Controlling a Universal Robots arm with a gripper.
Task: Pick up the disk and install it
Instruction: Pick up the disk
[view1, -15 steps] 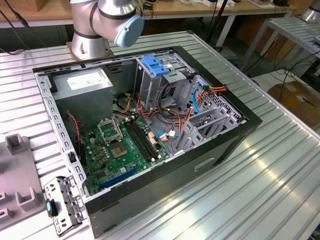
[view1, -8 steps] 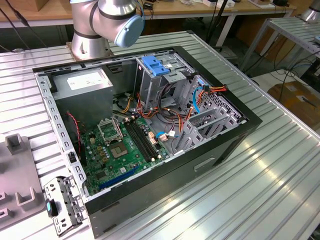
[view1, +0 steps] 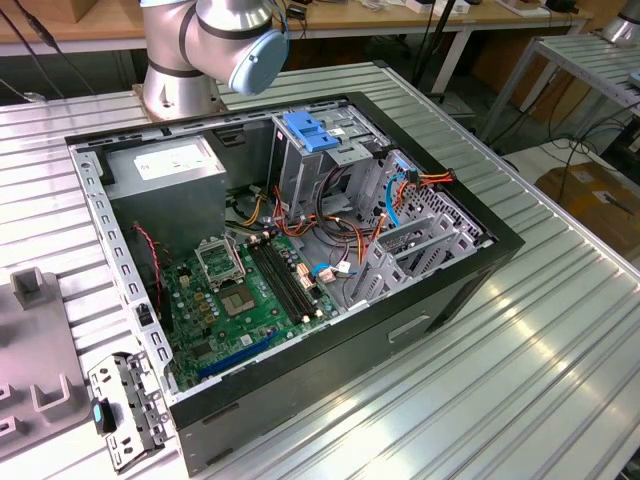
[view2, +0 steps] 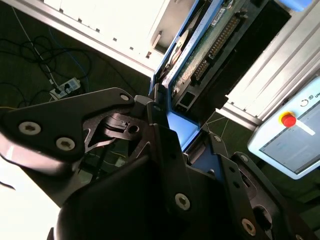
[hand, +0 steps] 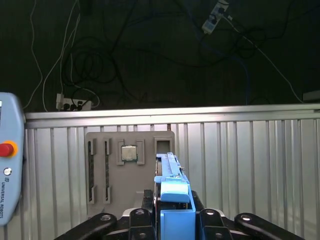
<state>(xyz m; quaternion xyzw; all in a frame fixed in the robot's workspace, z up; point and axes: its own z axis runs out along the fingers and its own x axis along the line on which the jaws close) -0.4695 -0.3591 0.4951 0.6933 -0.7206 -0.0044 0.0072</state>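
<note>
The gripper (hand: 172, 206) clamps the disk (hand: 172, 186); second wrist view shows its circuit board (view2: 212, 50)

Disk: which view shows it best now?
The second wrist view: the disk shows its circuit-board face and blue rail, held between the jaws. The first wrist view shows it edge-on. The exterior view shows the open computer case.

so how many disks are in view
1: the disk, held in the gripper in both wrist views. Others may sit hidden inside the cage in the exterior view.
</note>
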